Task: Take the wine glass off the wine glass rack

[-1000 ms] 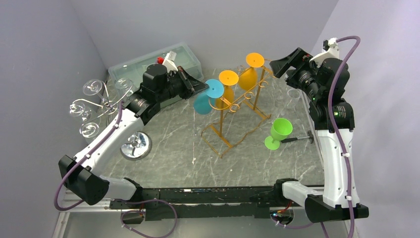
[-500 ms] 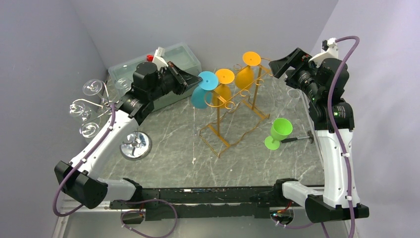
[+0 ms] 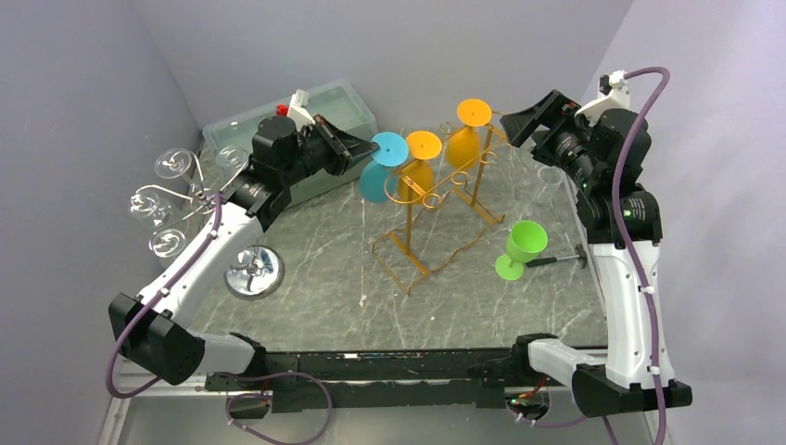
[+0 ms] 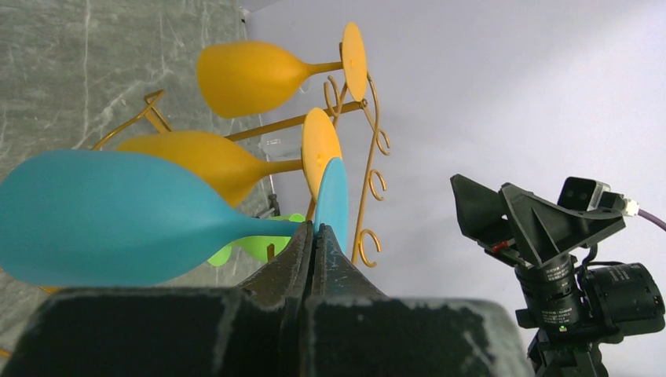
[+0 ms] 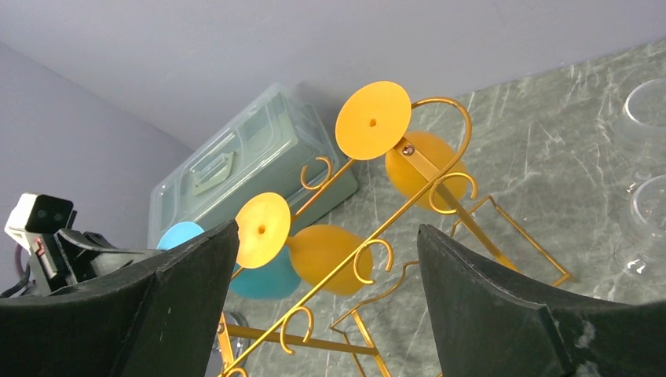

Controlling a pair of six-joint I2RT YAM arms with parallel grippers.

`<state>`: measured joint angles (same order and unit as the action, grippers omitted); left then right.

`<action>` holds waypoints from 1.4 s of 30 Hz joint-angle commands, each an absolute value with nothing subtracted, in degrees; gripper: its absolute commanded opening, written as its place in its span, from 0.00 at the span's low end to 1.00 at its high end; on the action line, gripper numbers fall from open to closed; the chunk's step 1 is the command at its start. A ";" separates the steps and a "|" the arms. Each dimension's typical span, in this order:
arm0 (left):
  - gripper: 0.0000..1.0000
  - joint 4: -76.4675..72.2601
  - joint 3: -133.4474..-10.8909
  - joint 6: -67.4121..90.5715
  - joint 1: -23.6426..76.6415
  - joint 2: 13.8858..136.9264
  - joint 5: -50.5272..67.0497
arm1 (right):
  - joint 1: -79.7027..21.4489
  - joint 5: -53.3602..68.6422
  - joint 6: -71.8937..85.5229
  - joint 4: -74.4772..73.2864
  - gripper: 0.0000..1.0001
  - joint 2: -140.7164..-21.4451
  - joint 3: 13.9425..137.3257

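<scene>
The golden wire rack (image 3: 436, 199) stands mid-table with two orange wine glasses (image 3: 422, 162) hanging on it, foot up. My left gripper (image 3: 363, 148) is shut on the stem of a blue wine glass (image 3: 375, 181) at the rack's left end. In the left wrist view the gripper (image 4: 314, 229) pinches the stem just under the foot of the blue glass (image 4: 102, 220), beside a rack hook (image 4: 367, 247). I cannot tell whether the stem still touches the rack. My right gripper (image 5: 328, 228) is open and empty, high above the rack (image 5: 377, 236) at its far right end.
A green wine glass (image 3: 524, 246) stands right of the rack beside a dark-handled tool (image 3: 561, 260). A chrome stand (image 3: 252, 272) with clear glasses is at the left. A clear plastic box (image 3: 306, 120) sits at the back left. Clear glasses (image 5: 644, 157) stand at the right.
My left gripper pulled the blue glass left and back, away from the orange glasses, and is still moving slowly. The rack shifted slightly left. The right arm stayed put.
</scene>
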<state>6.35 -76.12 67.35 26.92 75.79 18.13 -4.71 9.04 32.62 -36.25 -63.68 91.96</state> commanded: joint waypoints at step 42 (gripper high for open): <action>0.00 14.18 -95.91 59.28 23.99 71.66 18.26 | -12.64 22.56 32.61 -22.59 0.88 -64.21 90.70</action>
<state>12.97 -91.09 61.47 24.32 74.17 17.30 -11.55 18.79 31.66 -28.27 -63.96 91.70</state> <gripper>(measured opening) 0.015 0.878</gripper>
